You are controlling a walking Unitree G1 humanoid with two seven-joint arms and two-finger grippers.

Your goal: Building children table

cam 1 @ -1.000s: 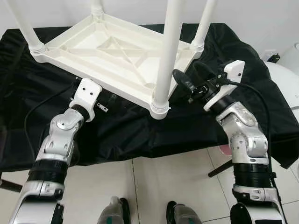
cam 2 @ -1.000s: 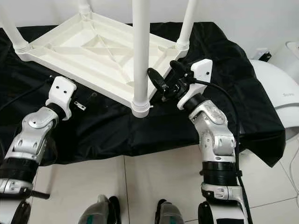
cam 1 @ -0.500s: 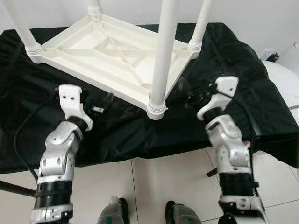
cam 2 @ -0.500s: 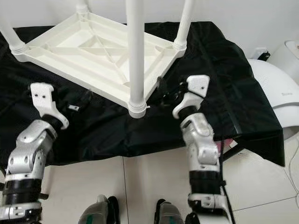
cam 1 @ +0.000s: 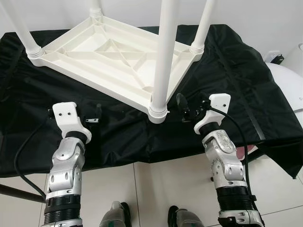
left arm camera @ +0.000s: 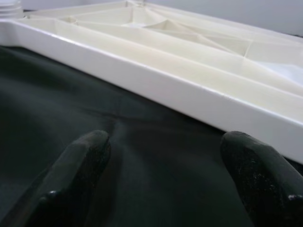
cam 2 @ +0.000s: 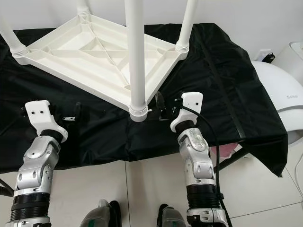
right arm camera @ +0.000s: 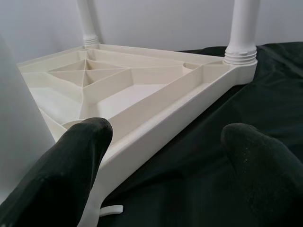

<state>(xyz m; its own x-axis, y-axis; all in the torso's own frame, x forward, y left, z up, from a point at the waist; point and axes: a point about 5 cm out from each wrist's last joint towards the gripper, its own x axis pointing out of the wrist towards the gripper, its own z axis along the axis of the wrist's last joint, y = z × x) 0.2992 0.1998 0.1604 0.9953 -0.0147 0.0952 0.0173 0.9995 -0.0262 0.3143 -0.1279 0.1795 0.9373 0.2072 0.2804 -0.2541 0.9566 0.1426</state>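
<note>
On the left, the left gripper (left arm camera: 163,184) rests low over the black cloth (cam 1: 118,127) near the desk's front edge, fingers (left arm camera: 75,175) spread apart with bare cloth between them. The white plastic table (cam 1: 109,56), ribbed underneath, lies upside down mid-desk, round legs (cam 1: 163,56) up, its long edge just beyond those fingers. The right gripper (right arm camera: 165,165) sits beside the near corner, fingers parted and holding nothing.
</note>
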